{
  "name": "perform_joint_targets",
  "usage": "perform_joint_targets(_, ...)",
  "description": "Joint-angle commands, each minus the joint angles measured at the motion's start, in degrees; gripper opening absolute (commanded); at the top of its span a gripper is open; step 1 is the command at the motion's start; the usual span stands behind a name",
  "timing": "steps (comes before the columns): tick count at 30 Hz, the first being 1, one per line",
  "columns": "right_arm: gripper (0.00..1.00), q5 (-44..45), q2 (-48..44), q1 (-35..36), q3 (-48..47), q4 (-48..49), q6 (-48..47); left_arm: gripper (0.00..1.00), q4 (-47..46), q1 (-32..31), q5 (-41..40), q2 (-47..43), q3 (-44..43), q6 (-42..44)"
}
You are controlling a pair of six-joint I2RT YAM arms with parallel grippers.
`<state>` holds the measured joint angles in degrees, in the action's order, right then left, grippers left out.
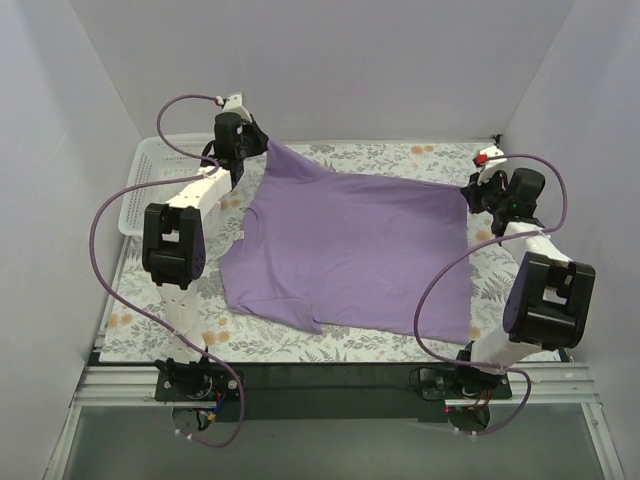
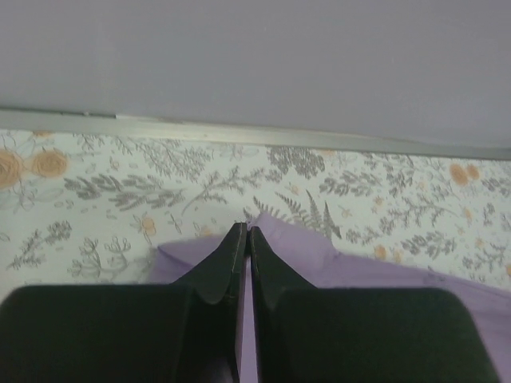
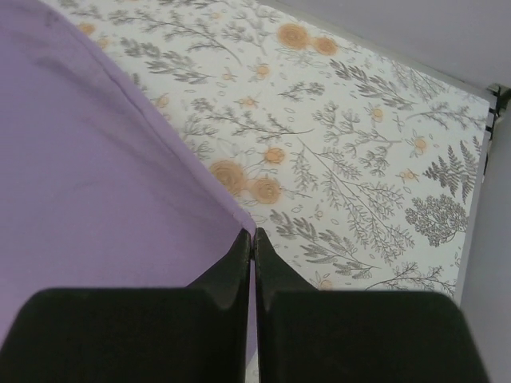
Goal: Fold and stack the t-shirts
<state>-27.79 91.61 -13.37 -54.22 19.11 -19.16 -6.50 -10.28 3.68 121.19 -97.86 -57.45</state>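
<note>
Purple t-shirt (image 1: 350, 245) spread in middle of flowery surface (image 1: 400, 155). Bottom-left bit folded over. Upper-left corner pulled up to left gripper (image 1: 262, 147), which is pinched tight on cloth. Right gripper (image 1: 472, 195), middle right, pinched tight on shirt's upper-right corner; exact pinch spot hidden under fingers. White basket (image 1: 140, 190), upper left, partly hidden behind left arm.

Lavender t-shirt (image 1: 350, 250) spread out, far edge lifted, far corners apparently pinched
</note>
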Motion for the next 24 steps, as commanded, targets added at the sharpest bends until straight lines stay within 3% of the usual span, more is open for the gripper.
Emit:
perform_joint_targets(1,0.01,-10.1,-9.8,0.1,2.4,-7.1,-8.0,0.0,-1.6,0.2,3.6,-10.8,5.0,-0.8)
perform_joint_targets(5,0.01,-15.3,-26.0,-0.1,5.8,-22.5,-15.7,0.0,-6.4,0.2,4.8,-29.7,19.2,-2.5)
perform_joint_targets(8,0.01,-14.8,-36.0,-1.1,1.1,-33.9,-18.4,0.0,-6.6,0.2,5.5,-43.1,25.5,-3.5)
perform_joint_targets(11,0.01,-13.2,-44.0,-1.3,-10.4,-41.9,-17.2,0.0,-4.6,0.1,4.9,-55.4,26.8,-4.2)
perform_joint_targets(16,0.01,-1.8,-46.4,-1.3,-40.5,-49.7,-8.9,0.0,-1.3,-0.3,3.8,-71.1,18.2,-6.7)
perform_joint_targets(19,0.01,4.7,-44.9,-1.3,-55.7,-51.1,-6.9,0.0,1.1,-0.3,3.6,-73.9,8.3,-7.6)
perform_joint_targets(24,0.01,12.2,-41.1,-1.0,-71.3,-51.5,-6.8,0.0,2.9,-1.5,3.3,-73.7,-3.0,-7.2)
